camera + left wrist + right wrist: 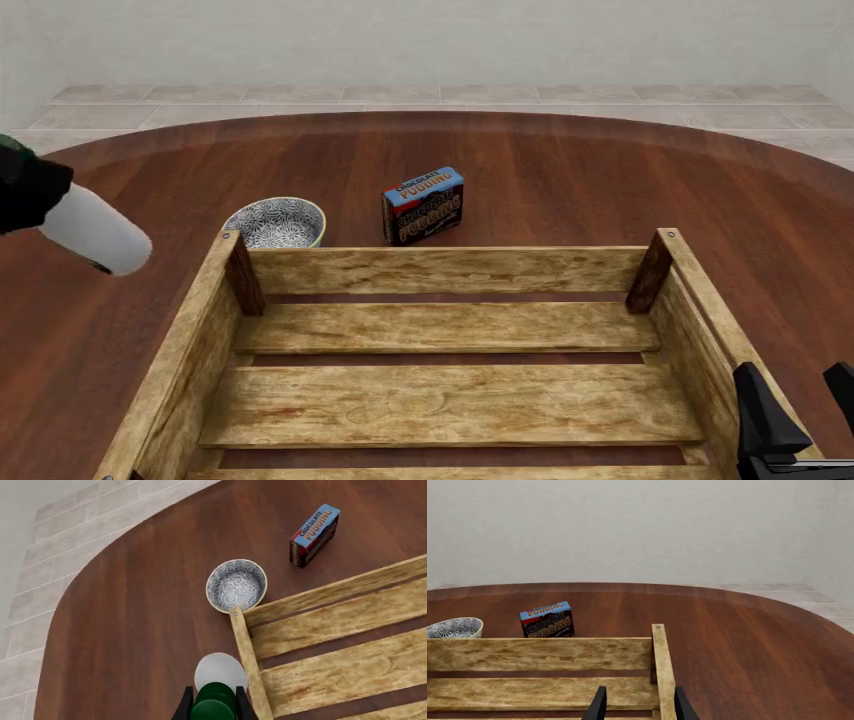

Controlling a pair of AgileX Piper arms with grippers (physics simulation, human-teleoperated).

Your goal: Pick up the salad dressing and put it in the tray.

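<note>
Left claw (214,711) pinches salad dressing (94,232) beside tray (447,270); right claw (638,705) spread.

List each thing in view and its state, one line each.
Salad dressing: capped, tilted, held in the air left of the tray.
Tray: on the table, nothing inside.
Bowl: upright, empty.
Pudding box: standing, closed.
Left gripper: shut on the bottle's cap.
Right gripper: open, holding nothing.
</note>
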